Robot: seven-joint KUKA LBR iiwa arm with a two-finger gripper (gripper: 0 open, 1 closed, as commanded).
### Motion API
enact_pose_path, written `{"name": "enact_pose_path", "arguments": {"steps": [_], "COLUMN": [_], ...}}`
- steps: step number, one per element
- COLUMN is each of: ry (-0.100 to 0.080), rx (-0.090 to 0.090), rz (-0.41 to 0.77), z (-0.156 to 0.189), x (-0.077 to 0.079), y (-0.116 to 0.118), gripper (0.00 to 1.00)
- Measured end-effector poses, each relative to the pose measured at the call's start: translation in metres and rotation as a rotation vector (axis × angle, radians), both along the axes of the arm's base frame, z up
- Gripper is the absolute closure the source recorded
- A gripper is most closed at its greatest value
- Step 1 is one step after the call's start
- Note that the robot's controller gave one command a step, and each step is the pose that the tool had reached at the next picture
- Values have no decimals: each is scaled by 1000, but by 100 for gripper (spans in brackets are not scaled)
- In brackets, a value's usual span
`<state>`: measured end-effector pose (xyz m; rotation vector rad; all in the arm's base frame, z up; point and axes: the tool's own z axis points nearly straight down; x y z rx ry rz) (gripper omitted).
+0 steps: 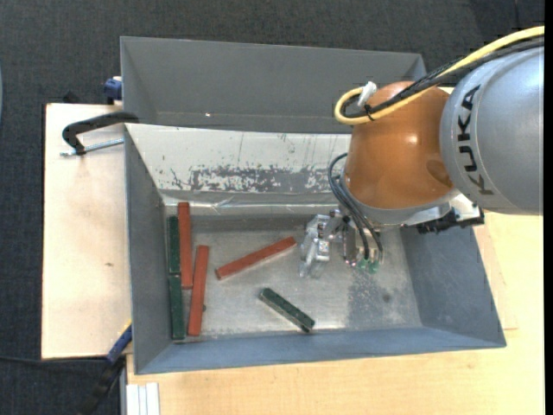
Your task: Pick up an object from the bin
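Observation:
My gripper (316, 251) hangs over the bin floor right of centre, its metal fingers pointing down and to the left. Just left of it lies a long red bar (256, 258), tilted, with its right end close to the fingertips. Nothing shows between the fingers. A short dark green bar (288, 309) lies on the floor below and left of the gripper.
Along the bin's left wall lie two short dark green bars, end to end, and two red bars (184, 245) (198, 290), side by side. The arm's orange cover and cables hang above the bin's right half.

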<state>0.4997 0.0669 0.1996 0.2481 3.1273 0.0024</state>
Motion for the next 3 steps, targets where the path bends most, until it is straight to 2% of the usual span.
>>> {"name": "enact_pose_path", "arguments": {"steps": [1,2,3], "ry": [0,0,-4], "rx": [0,0,0], "rz": [0,0,56], "z": [0,0,-52], "x": [0,0,22], "y": [0,0,24], "gripper": [0,0,0]}}
